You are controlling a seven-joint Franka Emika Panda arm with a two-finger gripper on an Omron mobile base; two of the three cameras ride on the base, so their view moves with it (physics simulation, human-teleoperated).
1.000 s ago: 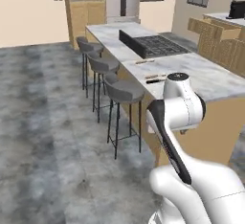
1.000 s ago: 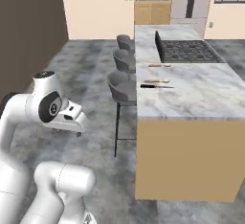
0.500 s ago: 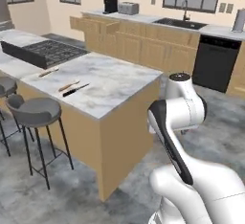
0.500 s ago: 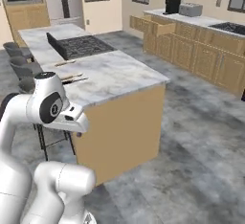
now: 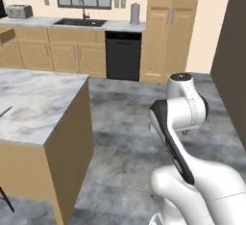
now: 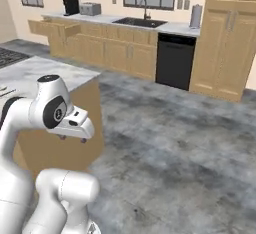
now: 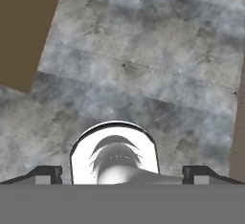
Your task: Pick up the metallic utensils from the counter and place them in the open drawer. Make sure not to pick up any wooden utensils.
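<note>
Metallic utensils are barely on show for us: in the left base view a thin dark sliver (image 5: 4,112) lies on the counter (image 5: 38,99) right at the picture's left edge, cut off so much that we cannot tell which utensil it is. That counter, the marbled slab on tan wood, takes the left side. In the right base view we catch a corner of its black cooktop (image 6: 7,56) at the far left.

Moving right along the back wall in that right base view, we find the open drawer (image 6: 53,27) pulled out from the run of tan cabinets, well apart from the counter across the grey floor. Above it stand a black coffee maker (image 6: 71,5) and a toaster (image 6: 90,9). Next come the sink (image 6: 140,22) and the black dishwasher (image 6: 175,60).

The white arm (image 5: 180,111) stands folded over open floor, right of the counter. In the hand view the gripper (image 7: 122,175) points down at grey stone floor (image 7: 143,70), its fingertips (image 7: 48,174) spread wide with nothing between them.
</note>
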